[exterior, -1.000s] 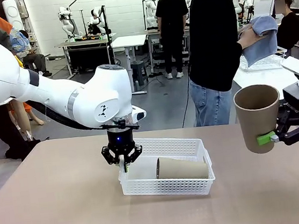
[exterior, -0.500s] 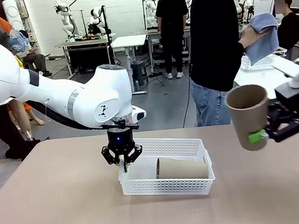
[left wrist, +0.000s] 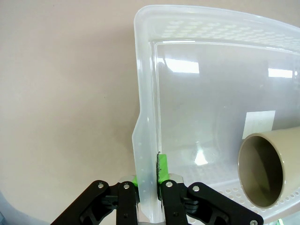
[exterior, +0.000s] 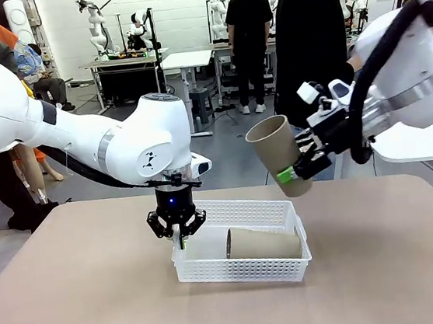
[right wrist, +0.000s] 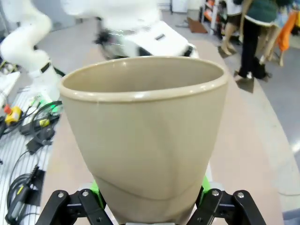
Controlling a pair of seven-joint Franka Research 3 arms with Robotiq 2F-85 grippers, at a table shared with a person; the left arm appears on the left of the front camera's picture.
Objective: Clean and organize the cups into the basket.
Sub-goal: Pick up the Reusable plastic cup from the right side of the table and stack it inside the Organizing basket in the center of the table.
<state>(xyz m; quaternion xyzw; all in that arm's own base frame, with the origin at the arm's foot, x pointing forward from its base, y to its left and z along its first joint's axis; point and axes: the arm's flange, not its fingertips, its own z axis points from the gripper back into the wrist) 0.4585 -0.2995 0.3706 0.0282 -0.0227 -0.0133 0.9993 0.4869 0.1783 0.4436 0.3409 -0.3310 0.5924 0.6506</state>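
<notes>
The white mesh basket (exterior: 244, 269) stands mid-table. My left gripper (exterior: 177, 230) is shut on its left rim; in the left wrist view the green pads (left wrist: 162, 168) pinch the rim (left wrist: 146, 89) of the basket. One brown cup (exterior: 263, 243) lies on its side inside, and its open mouth (left wrist: 263, 169) faces that camera. My right gripper (exterior: 298, 167) is shut on a second brown cup (exterior: 278, 153), held tilted in the air above the basket's far right corner. That cup (right wrist: 143, 136) fills the space above the right gripper (right wrist: 148, 199). The mint green cup is out of view.
A person in black (exterior: 312, 49) stands at the far side of the table, just behind my right arm. The tan tabletop (exterior: 84, 302) stretches open to the left and front of the basket.
My right arm has swung left from the picture's right edge, carrying the brown cup to above the basket and tipping it. The left gripper and basket have stayed still.
</notes>
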